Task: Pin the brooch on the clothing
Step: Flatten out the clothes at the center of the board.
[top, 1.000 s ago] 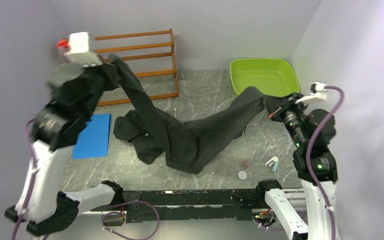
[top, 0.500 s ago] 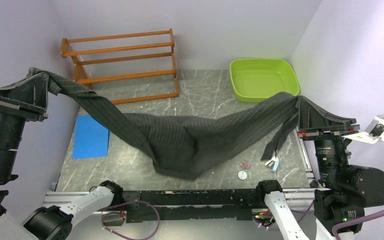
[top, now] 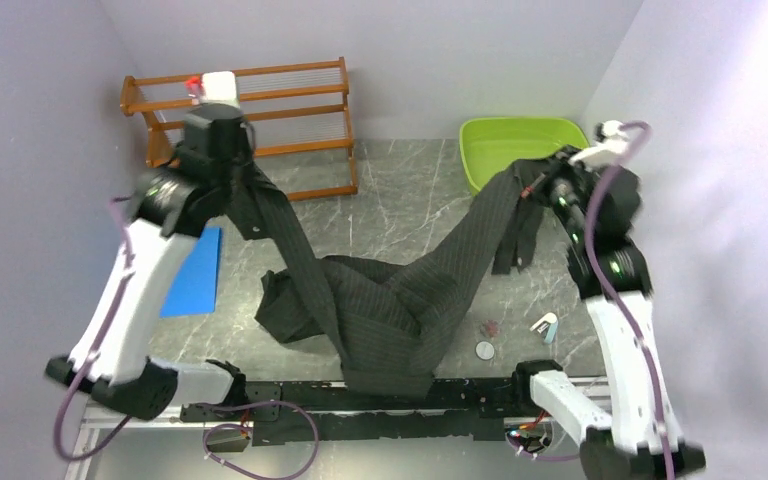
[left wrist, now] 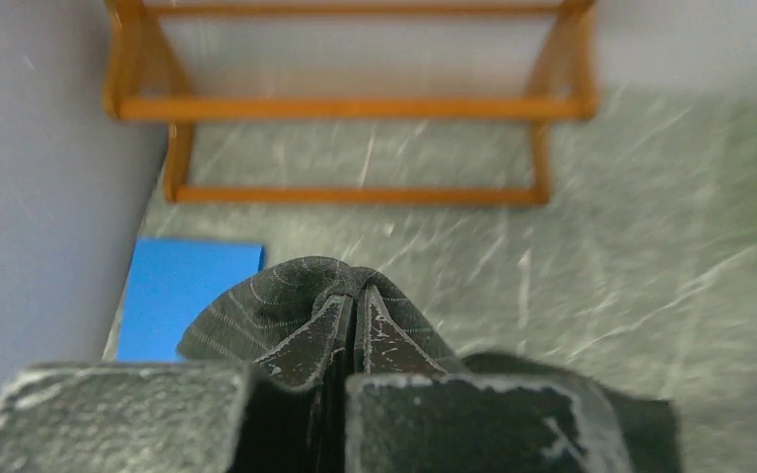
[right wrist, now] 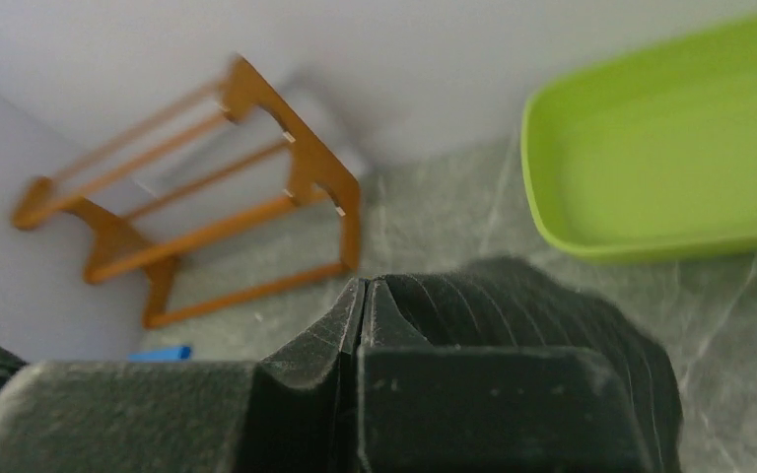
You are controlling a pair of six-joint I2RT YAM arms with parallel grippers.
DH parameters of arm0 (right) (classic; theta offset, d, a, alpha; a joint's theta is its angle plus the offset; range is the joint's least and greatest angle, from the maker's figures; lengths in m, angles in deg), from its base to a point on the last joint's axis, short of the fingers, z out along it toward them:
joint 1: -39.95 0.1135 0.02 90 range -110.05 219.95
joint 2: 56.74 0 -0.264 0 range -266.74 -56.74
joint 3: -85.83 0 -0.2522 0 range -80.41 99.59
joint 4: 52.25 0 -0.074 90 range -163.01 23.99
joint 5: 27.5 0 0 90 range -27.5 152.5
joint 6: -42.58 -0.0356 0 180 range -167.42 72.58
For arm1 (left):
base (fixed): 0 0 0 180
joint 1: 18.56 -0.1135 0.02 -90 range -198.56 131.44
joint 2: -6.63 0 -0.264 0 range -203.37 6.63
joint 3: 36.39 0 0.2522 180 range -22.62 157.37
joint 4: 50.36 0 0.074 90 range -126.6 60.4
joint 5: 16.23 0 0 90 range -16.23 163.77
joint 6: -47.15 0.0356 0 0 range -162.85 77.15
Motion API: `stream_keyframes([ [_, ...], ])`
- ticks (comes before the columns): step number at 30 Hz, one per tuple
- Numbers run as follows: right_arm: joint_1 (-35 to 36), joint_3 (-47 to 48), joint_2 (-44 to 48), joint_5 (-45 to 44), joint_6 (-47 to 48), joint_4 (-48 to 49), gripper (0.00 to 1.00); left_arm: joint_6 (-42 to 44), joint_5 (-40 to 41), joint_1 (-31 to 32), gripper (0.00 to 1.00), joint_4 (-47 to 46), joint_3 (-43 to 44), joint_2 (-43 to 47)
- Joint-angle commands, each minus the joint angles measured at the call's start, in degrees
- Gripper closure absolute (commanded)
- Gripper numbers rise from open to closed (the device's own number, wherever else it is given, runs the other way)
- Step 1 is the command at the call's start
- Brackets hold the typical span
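The clothing (top: pixel 390 300), a black pinstriped shirt, hangs between both arms, and its middle sags onto the table and over the front edge. My left gripper (top: pixel 238 180) is raised at the back left, shut on a fold of the fabric (left wrist: pixel 246 310), which wraps round its tips (left wrist: pixel 355 301). At the back right my right gripper (top: pixel 535 190) is lifted and shut on another bunch of shirt (right wrist: pixel 532 305), seen behind its closed tips (right wrist: pixel 365 286). A small reddish piece (top: pixel 490 327), a white disc (top: pixel 485 349) and a white-teal piece (top: pixel 545 325) lie front right; I cannot tell which is the brooch.
A wooden two-shelf rack (top: pixel 260 110) stands at the back left against the wall. A lime green tub (top: pixel 525 150) sits at the back right, just behind the right gripper. A blue pad (top: pixel 195 270) lies on the marble table under the left arm. Walls close in on both sides.
Half a second ago both arms were spread wide with the shirt stretched taut. Now they have swung inward and back, and the shirt hangs slack with its middle heaped lower.
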Motion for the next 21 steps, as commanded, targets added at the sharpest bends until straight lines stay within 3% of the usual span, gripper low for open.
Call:
stream_keyframes([
  [1,-0.2,1.6,-12.4,3.0,2.4,-2.1,0.98,-2.4,0.0,-5.8,0.95,0.2,-6.4,-4.6],
  [2,-0.2,3.0,-15.2,2.8,3.5,-4.4,0.9,-2.5,-3.0,-8.2,0.87,-0.5,-8.0,-5.1],
  [3,-0.2,4.6,-18.1,2.6,4.5,-6.6,0.75,-2.8,-4.7,-9.8,0.74,-0.7,-9.5,-5.7],
  [5,-0.3,5.7,-21.5,3.7,6.5,-8.9,0.33,-3.5,-6.6,-12.4,0.19,0.3,-11.1,-6.8],
  [6,-0.3,5.1,-22.1,4.3,6.7,-9.0,0.21,-3.9,-7.1,-13.1,0.07,1.1,-11.5,-7.1],
  [8,-0.3,2.1,-21.3,6.6,6.8,-7.1,0.11,-4.5,-8.5,-13.7,0.06,2.1,-12.7,-6.5],
  [10,-0.3,-2.4,-19.9,9.2,6.0,-5.3,0.1,-4.4,-12.4,-13.7,0.06,-0.5,-16.1,-4.2],
  [21,-0.3,-31.5,-16.9,20.5,-3.4,1.3,0.21,-14.2,-48.5,-11.0,0.06,-10.4,-40.4,2.3],
])
